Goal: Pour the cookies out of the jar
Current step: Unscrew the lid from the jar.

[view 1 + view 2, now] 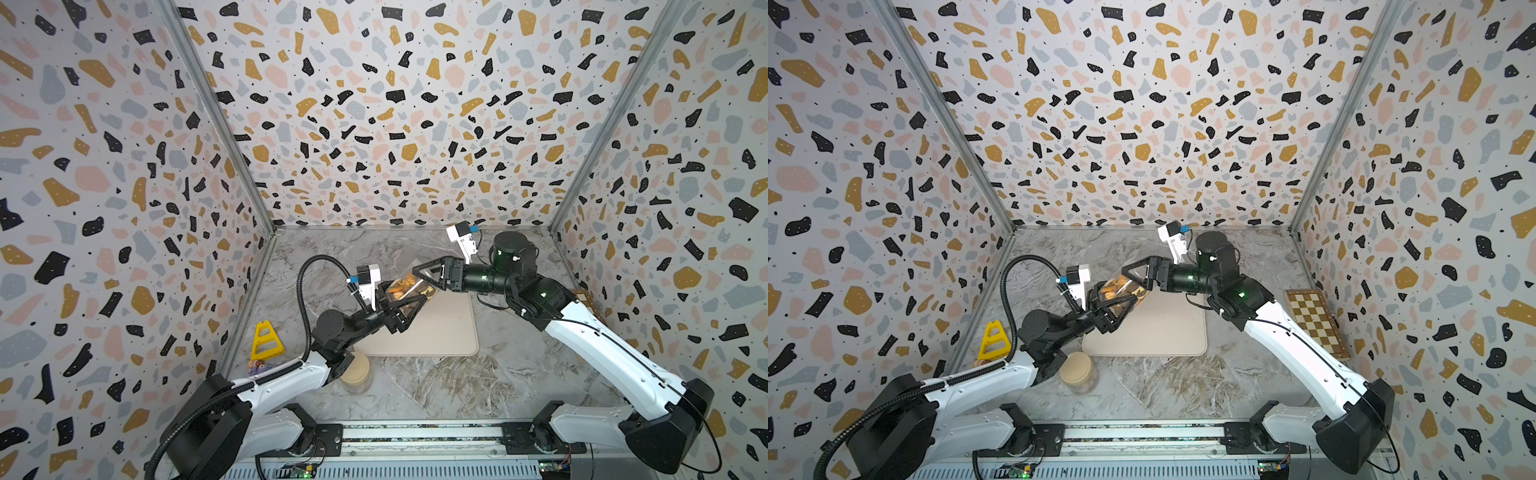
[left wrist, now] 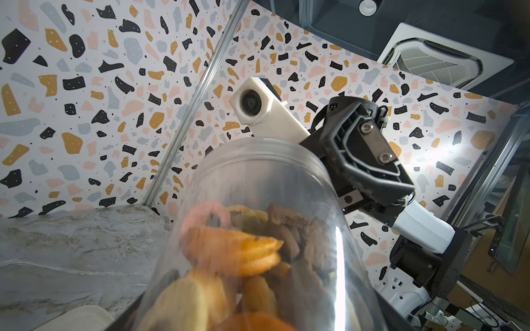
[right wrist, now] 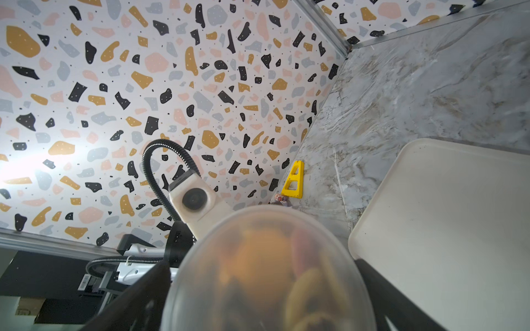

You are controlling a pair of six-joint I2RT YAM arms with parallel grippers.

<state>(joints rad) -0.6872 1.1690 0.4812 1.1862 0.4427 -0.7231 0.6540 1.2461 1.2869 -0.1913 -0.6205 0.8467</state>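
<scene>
Clear jar [image 1: 409, 286] of cookies [image 2: 243, 252] held aloft by the left arm, over the far left corner of the tray [image 1: 449, 328].

The left gripper [image 1: 407, 299] is clamped on the jar's wall, and the right gripper [image 1: 422, 282] is open beside the jar. The jar is tilted, with orange, brown and pink biscuits heaped inside it. The beige tray lies bare on the marble table [image 1: 478, 382], with open tabletop in front of it. A tan-topped container [image 1: 355, 370] stands beside the left arm. A yellow stand [image 1: 266, 340] sits against the left wall, and a chessboard [image 1: 1312, 320] lies along the right wall.
</scene>
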